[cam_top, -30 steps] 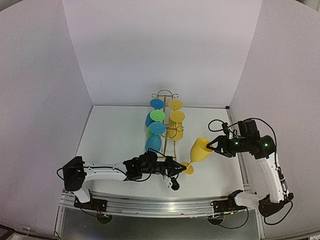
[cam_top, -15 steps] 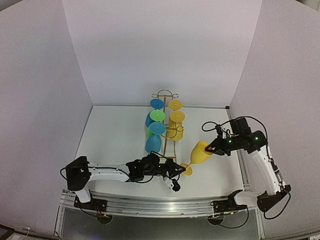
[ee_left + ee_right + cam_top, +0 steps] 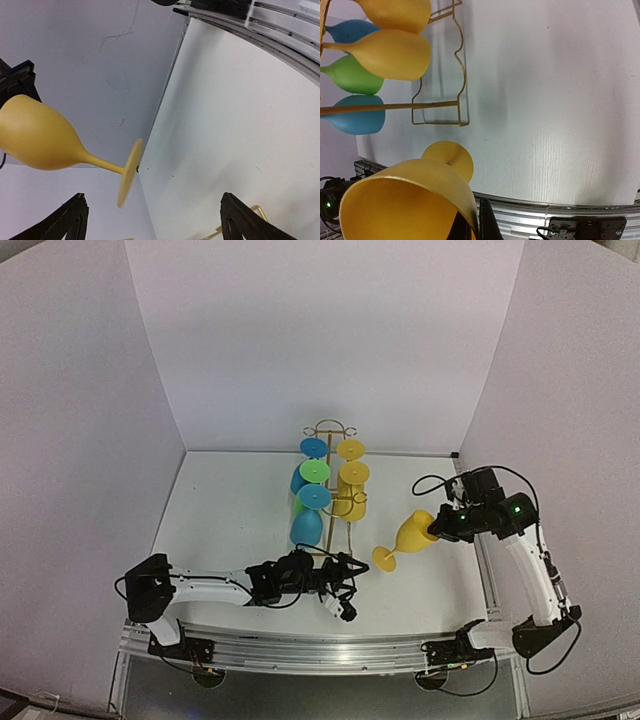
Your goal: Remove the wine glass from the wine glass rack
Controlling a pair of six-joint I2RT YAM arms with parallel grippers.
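Hanging in mid-air well clear of the wine glass rack (image 3: 395, 106), the yellow wine glass (image 3: 412, 536) is already off its hook, tilted over w/ the foot pointing down-left and the bowl toward the right gripper (image 3: 440, 525). That gripper is clamped on the bowl's rim, one finger inside and one outside the wall, per the right wrist view. The left gripper (image 3: 155, 222) sits low near the rack's base w/ fingers spread wide and nothing between them; the glass floats above it, not touching. The glass looks like moulded plastic: prob. light, stiff, not esp. fragile, but smooth and glossy, so slippery. The rim pinch is on a thin curved wall w/ the stem and foot cantilevered out, so it could pivot or slide in the pads if swung fast. The stem just under the bowl looks the surer spot to take hold, or a wider grasp across the bowl. A blue glass (image 3: 306, 527), a green glass (image 3: 315, 472) and another yellow glass (image 3: 352, 480) hang on the rack, close together, so approx. any sideways move near them risks a knock. The white table (image 3: 230, 510) below gives room to set it down.
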